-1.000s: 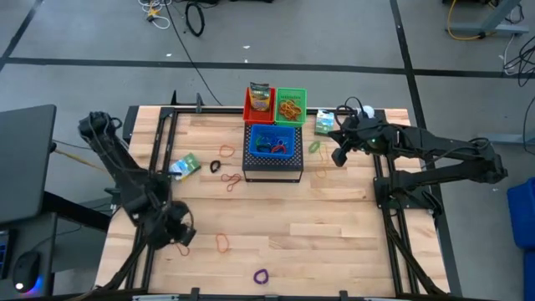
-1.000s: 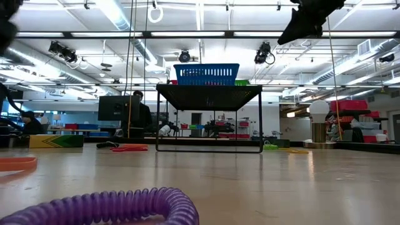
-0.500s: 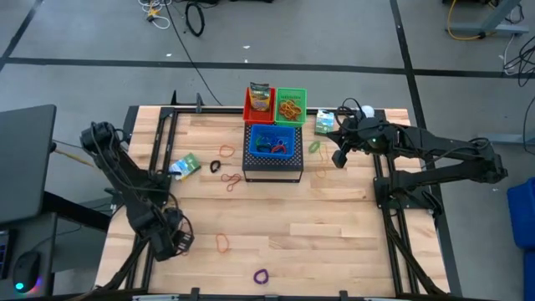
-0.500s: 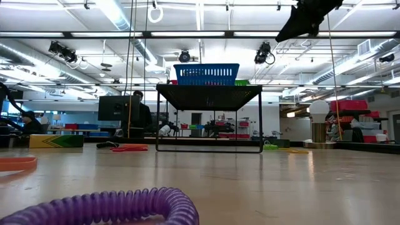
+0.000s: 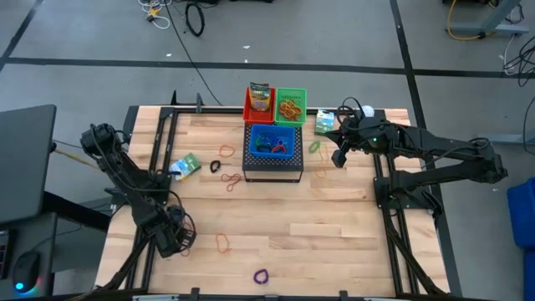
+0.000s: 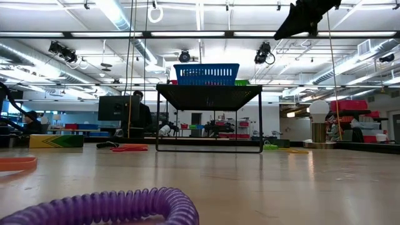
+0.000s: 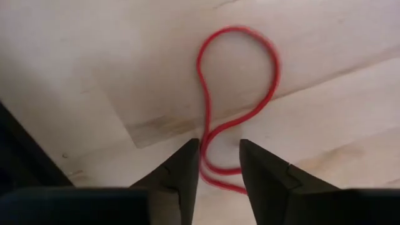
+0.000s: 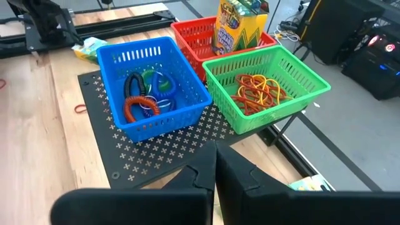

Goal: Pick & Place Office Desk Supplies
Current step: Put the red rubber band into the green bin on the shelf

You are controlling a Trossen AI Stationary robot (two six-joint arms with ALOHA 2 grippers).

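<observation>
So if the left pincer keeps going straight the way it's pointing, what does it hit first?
The red rubber band lying on the wooden table. The left pincer points down with its open jaws astride the band's near end, so probably band and tabletop almost together.

1. The purple loop (image 6: 112, 209) is cut off by the low view's bottom edge, so only its upper arc shows.
2. The orange band (image 6: 15, 164) runs out past that view's left edge.
3. In the left wrist view, the red rubber band (image 7: 237, 106) dips behind the left claw (image 7: 219, 164), hiding its lower end.
4. The crayon box (image 8: 240, 22) loses its top to the right wrist view's edge.
5. From above, the blue basket (image 5: 274, 142) contents are too small to make out.
</observation>
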